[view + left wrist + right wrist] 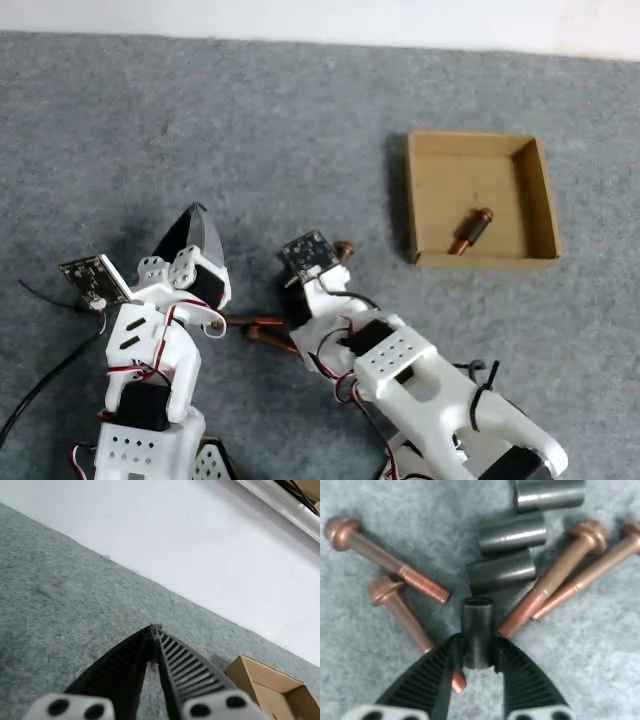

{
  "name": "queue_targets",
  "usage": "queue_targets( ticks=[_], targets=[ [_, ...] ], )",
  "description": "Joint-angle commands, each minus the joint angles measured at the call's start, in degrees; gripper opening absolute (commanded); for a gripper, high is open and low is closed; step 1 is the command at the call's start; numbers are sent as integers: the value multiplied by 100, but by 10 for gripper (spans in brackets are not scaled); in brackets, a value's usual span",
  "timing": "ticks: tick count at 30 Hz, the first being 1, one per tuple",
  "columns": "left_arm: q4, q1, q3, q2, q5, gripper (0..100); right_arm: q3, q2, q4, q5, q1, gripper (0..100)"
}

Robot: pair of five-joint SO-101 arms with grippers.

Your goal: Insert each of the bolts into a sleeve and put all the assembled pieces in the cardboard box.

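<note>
My right gripper (477, 652) is closing on a dark sleeve (478, 630), its fingers on both sides of the sleeve. Beyond it lie three more sleeves (501, 570) side by side on the carpet. Two copper bolts (385, 560) lie to one side and two more bolts (555, 575) to the other. In the high view this arm's wrist (320, 318) hangs over the pile, with bolt ends (255, 326) showing beside it. My left gripper (152, 628) is shut and empty, raised off the carpet left of the pile (198, 212). The cardboard box (530, 195) holds one assembled piece (470, 232).
Grey carpet covers the table, with a white wall strip along the far edge. The box (270, 687) stands to the right of the arms, and open carpet lies between it and the pile. Cables trail near the arm bases.
</note>
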Motion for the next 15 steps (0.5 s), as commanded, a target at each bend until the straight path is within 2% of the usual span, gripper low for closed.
queue_targets(
  ticks=[1, 5, 12, 15],
  targets=[
    [-105, -75, 110, -31, 18, 7, -22, -163, -136, 53, -13, 6],
    [-105, -75, 110, -31, 18, 7, -31, -224, -119, 62, 31, 5],
    [-105, -75, 110, -31, 18, 7, -48, -233, -110, 88, 646, 5],
    [-105, -75, 110, -40, 18, 7, -40, -426, -110, 554, 734, 5]
  ],
)
